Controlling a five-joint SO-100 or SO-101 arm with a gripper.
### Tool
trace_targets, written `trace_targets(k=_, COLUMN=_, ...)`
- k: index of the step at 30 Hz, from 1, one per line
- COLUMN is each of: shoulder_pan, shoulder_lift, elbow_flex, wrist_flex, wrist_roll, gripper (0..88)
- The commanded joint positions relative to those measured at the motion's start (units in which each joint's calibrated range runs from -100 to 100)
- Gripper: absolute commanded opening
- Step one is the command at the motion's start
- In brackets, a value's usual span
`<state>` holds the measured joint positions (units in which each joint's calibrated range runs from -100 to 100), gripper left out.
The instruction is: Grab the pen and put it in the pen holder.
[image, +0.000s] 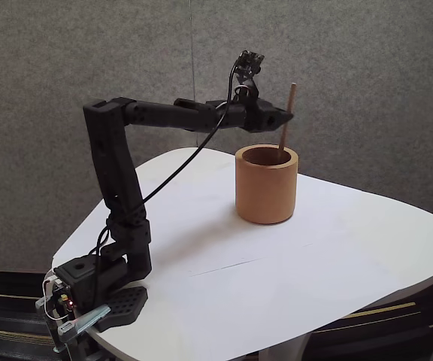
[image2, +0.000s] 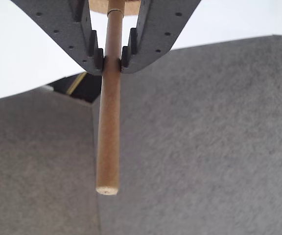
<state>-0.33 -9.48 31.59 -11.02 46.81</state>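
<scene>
Directly below the jaws stands the pen holder point(image: 267, 184), its thick rim ringing a wide dark opening; the pen point(image: 286, 120), pinched between the jaws, runs nearly upright with its lower end already inside that opening near the far wall, so the way straight down is open only within the rim. To either side of the jaws and beyond them in the fixed view, the air is free. Behind and beyond the jaws rises the grey felt wall point(image: 352, 83). The white bench point(image: 337, 256) around the cup lies bare to the right and front. The arm's own base point(image: 100, 289) sits well apart, at the left front edge.
</scene>
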Motion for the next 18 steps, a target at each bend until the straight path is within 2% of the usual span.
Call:
trace_targets(k=1, shoulder_pan=0.04, shoulder_lift=-0.07, elbow_flex=2.44, wrist_flex=-1.19, wrist_roll=0.23, gripper=0.3)
trace_targets(k=10, shoulder_pan=-0.55, shoulder_lift=-0.07, elbow_flex=11.37, wrist_flex=-1.19, wrist_roll=0.12, gripper=0.3)
trace_targets(k=18, shoulder_pan=-0.69, shoulder_lift=-0.07, elbow_flex=12.18, wrist_flex=-1.19, wrist_roll=0.01, gripper=0.3)
